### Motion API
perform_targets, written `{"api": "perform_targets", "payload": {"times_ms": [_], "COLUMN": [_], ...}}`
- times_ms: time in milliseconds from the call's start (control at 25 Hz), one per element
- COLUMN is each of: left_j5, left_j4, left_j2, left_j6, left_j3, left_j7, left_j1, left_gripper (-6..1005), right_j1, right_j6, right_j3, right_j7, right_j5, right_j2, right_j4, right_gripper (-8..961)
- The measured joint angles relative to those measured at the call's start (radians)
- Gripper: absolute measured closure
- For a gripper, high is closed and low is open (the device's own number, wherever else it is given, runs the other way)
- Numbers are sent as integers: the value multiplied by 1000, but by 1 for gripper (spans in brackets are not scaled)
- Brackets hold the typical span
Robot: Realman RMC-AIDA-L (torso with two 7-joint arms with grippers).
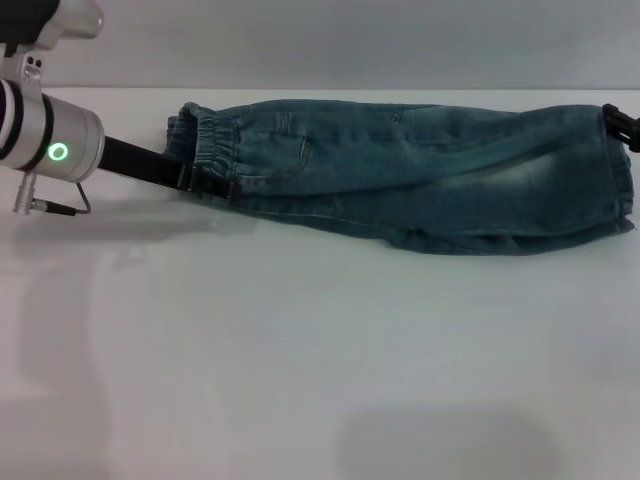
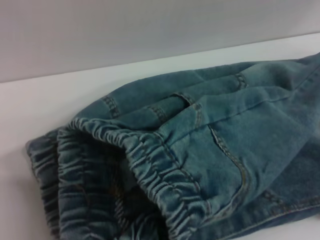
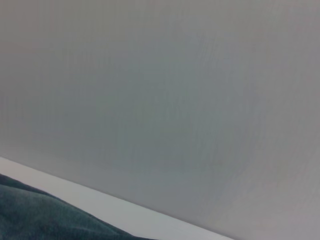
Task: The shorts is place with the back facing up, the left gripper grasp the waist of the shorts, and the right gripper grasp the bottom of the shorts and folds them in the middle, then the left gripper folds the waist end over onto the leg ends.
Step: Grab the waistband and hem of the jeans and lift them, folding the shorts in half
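Note:
The blue denim shorts (image 1: 420, 180) lie folded lengthwise across the far part of the white table (image 1: 300, 360). The elastic waist (image 1: 200, 140) points to the left and the leg ends (image 1: 615, 190) to the right. My left gripper (image 1: 205, 185) reaches in from the left and is shut on the lower edge of the waist. The left wrist view shows the gathered waistband (image 2: 150, 165) and a back pocket seam (image 2: 225, 155) close up. My right gripper (image 1: 620, 125) is at the far right, on the upper corner of the leg ends. The right wrist view shows only a strip of denim (image 3: 30, 215).
A pale wall (image 1: 350, 40) runs just behind the shorts, along the table's far edge. The left arm's silver wrist with a green light (image 1: 58, 152) hangs over the table's left side. White tabletop stretches from the shorts to the near edge.

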Motion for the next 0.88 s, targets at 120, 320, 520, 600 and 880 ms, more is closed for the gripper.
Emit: {"api": "perform_targets", "payload": {"times_ms": [120,320,520,600,880], "left_j5": [3,4,14,12,9], "left_j4": [-1,-34,-58,-61,-64], "left_j2": [-11,-20,-26,-35,-51], "left_j6": [-32,-93,-143,-192,-277], "left_j3": [0,0,-2,-7,-8], "left_j7": [-3,-12,-12,-12,-19], "left_j1": [0,-8,-25,-27,-35], "left_gripper": [154,155,155,155,156], "right_j1": [0,-5,-12,-13,-21], "right_j6": [1,1,2,1,2], "right_j3": [0,0,0,4,11], "right_j7": [0,2,2,2,2], "right_j5": [1,10,11,11,11], "right_j2": [0,1,1,2,2], "right_j4": [0,0,-3,-3,-3], "right_gripper": [351,351,351,351,351]}}
